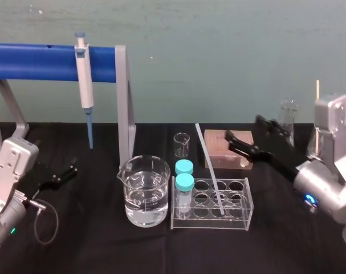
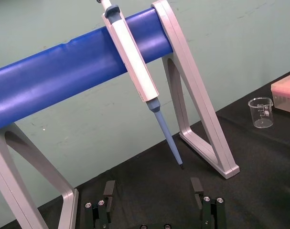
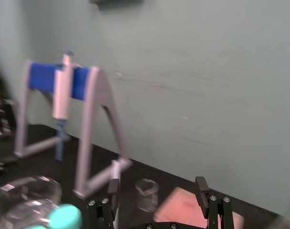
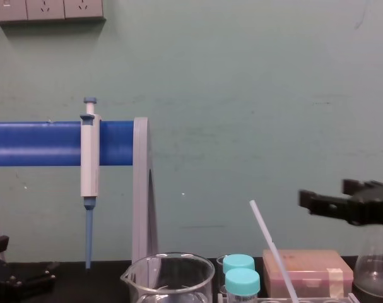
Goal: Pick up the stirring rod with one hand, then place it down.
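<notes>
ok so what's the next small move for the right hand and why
Probably ease the right hand toward the robot's left until its open jaws straddle the stirring rod. The rod leans in the tube rack, ungripped, with the hand hovering beside its upper part. The left hand is parked far to the left.

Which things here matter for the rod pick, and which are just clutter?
Job: thin translucent white stirring rod, leaning in clear plastic tube rack; open right claw.
Lying about: glass water beaker, white-and-blue pipette, pink box, parked left claw.
</notes>
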You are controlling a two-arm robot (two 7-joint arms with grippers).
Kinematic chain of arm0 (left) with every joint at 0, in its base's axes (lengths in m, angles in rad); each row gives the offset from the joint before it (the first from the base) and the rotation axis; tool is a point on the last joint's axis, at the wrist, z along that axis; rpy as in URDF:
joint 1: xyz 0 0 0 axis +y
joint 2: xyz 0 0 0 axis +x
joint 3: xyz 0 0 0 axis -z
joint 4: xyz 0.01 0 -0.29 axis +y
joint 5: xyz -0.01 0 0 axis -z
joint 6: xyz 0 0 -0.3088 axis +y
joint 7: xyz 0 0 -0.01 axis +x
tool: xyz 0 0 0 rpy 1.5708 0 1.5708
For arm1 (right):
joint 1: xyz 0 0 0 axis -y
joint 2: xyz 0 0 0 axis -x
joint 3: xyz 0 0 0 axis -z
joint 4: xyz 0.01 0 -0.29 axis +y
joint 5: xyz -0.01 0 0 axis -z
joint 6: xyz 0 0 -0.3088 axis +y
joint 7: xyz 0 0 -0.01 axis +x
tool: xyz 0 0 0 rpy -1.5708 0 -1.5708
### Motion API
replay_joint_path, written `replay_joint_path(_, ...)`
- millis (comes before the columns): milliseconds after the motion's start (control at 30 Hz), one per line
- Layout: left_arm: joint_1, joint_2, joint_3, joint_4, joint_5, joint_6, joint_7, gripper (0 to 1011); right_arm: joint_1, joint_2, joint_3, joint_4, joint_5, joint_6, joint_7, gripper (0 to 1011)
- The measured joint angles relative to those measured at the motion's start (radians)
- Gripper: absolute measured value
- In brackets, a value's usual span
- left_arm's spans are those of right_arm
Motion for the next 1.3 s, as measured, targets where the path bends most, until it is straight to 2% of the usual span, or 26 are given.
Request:
replay_joint_path(233, 0.000, 0.000, 0.000, 0.000, 0.000, 0.000, 0.000, 1000, 0.044, -0.044, -0.022, 0.012, 0.017, 0.060, 0.061, 1003)
replay_joint_path(467, 0.000, 0.000, 0.000, 0.000, 0.000, 0.000, 0.000, 1000, 0.088, -0.090, -0.041, 0.052, 0.007, 0.154, 0.058, 1003)
replay_joint_path(567, 0.000, 0.000, 0.000, 0.000, 0.000, 0.000, 0.000, 1000, 0.108, -0.112, -0.046, 0.074, -0.003, 0.179, 0.053, 1003)
replay_joint_path(867, 0.000, 0.000, 0.000, 0.000, 0.000, 0.000, 0.000, 1000, 0.133, -0.149, -0.055, 0.119, -0.041, 0.214, 0.044, 1003)
replay_joint_path(1300, 0.000, 0.000, 0.000, 0.000, 0.000, 0.000, 0.000, 1000, 0.129, -0.171, -0.044, 0.146, -0.079, 0.248, 0.042, 1003)
